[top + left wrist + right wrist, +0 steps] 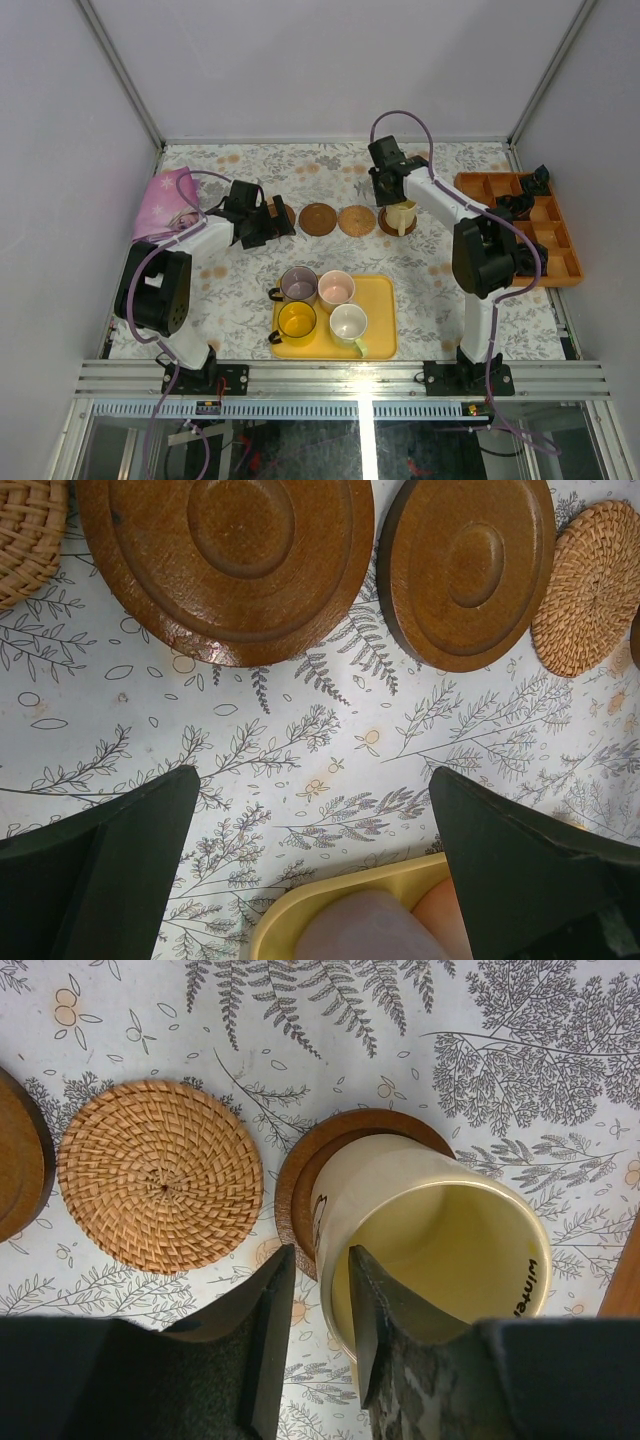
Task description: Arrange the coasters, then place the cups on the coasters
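Observation:
The cream cup (402, 215) (430, 1230) stands on a reddish-brown wooden coaster (388, 228) (300, 1175) at the back. My right gripper (392, 185) (322, 1252) straddles the cup's near wall, one finger inside and one outside. A narrow gap shows at the outer finger, and the gripper is closing. My left gripper (262, 220) (312, 780) hangs wide open and empty over the cloth. Just beyond it lie two more wooden coasters (230, 560) (465, 570) (317, 218). Purple-grey (298, 285), pink (336, 289), yellow (297, 321) and white green-handled (348, 323) cups sit in the yellow tray (385, 300).
Woven wicker mats (598, 590) (160, 1175) (25, 530) lie in the same row as the wooden coasters. An orange compartment box (520, 225) stands at the right edge. A pink cloth (165, 200) lies at the far left. The tray's corner (300, 905) is just below my left fingers.

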You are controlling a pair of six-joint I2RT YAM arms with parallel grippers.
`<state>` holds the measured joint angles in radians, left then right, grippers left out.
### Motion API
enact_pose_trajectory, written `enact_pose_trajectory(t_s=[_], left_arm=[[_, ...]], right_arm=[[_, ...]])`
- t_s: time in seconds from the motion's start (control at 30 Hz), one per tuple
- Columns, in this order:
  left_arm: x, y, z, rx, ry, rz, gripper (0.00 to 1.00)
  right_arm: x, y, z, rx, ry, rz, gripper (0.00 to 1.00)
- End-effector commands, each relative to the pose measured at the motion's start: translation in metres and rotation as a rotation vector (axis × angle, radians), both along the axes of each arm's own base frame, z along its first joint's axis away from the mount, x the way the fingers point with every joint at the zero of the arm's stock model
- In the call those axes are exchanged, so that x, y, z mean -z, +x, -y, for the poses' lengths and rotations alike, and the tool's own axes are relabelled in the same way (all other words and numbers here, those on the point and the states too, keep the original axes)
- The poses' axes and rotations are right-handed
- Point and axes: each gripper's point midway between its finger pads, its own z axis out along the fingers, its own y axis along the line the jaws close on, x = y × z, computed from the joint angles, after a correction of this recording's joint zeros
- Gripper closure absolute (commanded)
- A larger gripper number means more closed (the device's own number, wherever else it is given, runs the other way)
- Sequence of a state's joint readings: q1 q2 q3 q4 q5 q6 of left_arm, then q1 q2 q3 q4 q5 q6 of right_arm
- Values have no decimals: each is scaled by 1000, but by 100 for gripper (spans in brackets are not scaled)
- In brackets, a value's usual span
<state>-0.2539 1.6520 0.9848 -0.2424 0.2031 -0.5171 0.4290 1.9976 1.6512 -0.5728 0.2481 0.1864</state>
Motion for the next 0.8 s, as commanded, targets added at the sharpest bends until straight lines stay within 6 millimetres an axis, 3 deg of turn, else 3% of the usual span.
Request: enact_pose_trajectory(t_s=[0.0,0.2,0.33,0.77], left_arm=[[-9,12,4,26,-3,55,0],[-7,12,4,26,-3,49,0],[-5,11,4,25,-2,44,0],[-1,11,4,24,0,31,0]], right_arm=[[-5,4,2,14,18,8,67],[1,3,4,20,13,-3,78],[0,2,4,17,13,-4,99],[-22,7,-3,0,61,54,100]])
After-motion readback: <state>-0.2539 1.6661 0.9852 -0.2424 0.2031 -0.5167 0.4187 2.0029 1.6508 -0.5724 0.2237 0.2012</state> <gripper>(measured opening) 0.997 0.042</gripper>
